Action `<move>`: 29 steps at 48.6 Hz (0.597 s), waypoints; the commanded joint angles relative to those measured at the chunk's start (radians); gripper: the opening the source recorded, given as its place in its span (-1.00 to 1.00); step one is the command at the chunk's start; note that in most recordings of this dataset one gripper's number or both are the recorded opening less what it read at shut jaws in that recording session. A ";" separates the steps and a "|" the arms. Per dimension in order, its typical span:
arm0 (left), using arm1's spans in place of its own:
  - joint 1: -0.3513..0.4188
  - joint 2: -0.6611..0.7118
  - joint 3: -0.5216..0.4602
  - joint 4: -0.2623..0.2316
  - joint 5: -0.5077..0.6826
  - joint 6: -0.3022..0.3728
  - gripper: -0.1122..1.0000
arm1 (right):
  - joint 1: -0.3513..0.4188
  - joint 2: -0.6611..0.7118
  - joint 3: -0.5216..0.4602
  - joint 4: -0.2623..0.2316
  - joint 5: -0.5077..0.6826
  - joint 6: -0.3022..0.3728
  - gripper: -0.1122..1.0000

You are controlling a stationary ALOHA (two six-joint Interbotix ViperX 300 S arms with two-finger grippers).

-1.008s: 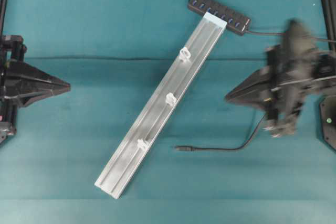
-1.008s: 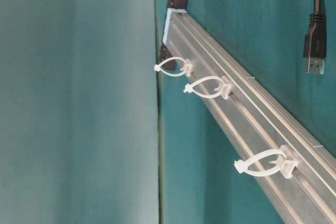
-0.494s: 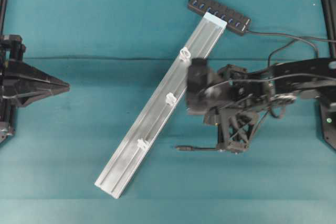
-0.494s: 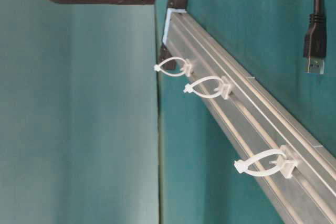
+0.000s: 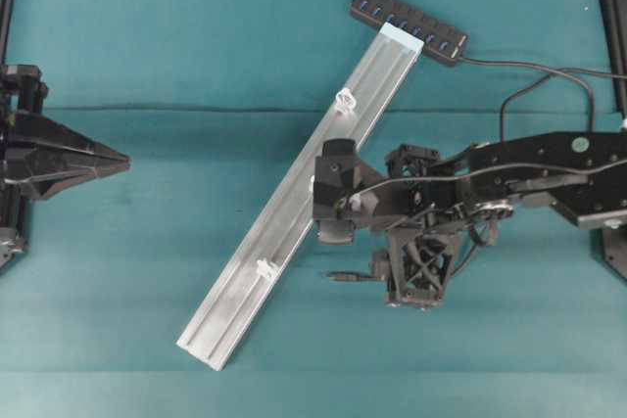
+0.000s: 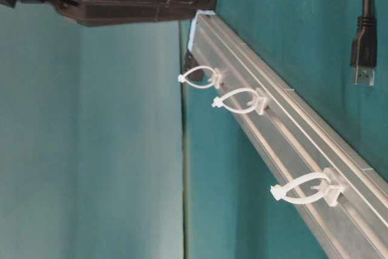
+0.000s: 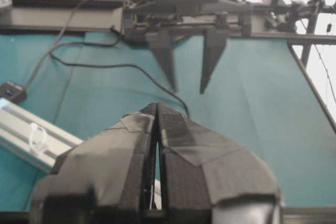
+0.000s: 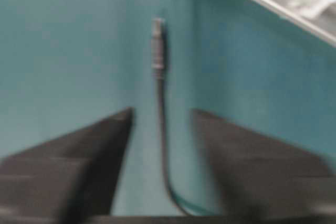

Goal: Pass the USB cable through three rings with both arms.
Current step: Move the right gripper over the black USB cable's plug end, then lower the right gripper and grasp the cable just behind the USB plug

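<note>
Starting at the left of the overhead view, the left gripper (image 5: pixel 122 158) is seen closed to a point above the bare teal cloth (image 5: pixel 147 271), well apart from everything else; in the left wrist view its taped fingers (image 7: pixel 131 145) are pressed together with nothing between them. Further right, the silver rail (image 5: pixel 245 281) is laid diagonally, its upper end meeting the black hub (image 5: pixel 409 24). Two of the three rings (image 5: pixel 344 100) are visible on it from above, the middle one being hidden under the right arm; all three stand up from the rail in the table-level view (image 6: pixel 239 101). To the right of the rail, the right gripper (image 8: pixel 160 124) is held spread wide over the cloth, and nothing is gripped by it. In the right wrist view the USB cable (image 8: pixel 160 98) is shown lying on the cloth between the two fingers (image 8: pixel 89 145), its plug end pointing away beyond their tips; whether the fingers touch the cord cannot be told through the blur. From overhead, the plug tip (image 5: pixel 338 277) is seen just beside the rail's lower half, not yet passed through any ring.
</note>
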 commanded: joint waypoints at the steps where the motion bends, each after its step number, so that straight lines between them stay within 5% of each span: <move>1: -0.002 0.000 -0.035 0.003 -0.009 -0.003 -0.80 | 0.012 0.018 -0.005 -0.012 -0.005 0.015 0.76; 29: -0.014 -0.025 -0.051 0.003 -0.006 0.000 -0.80 | 0.012 0.137 0.055 -0.018 -0.140 0.071 0.66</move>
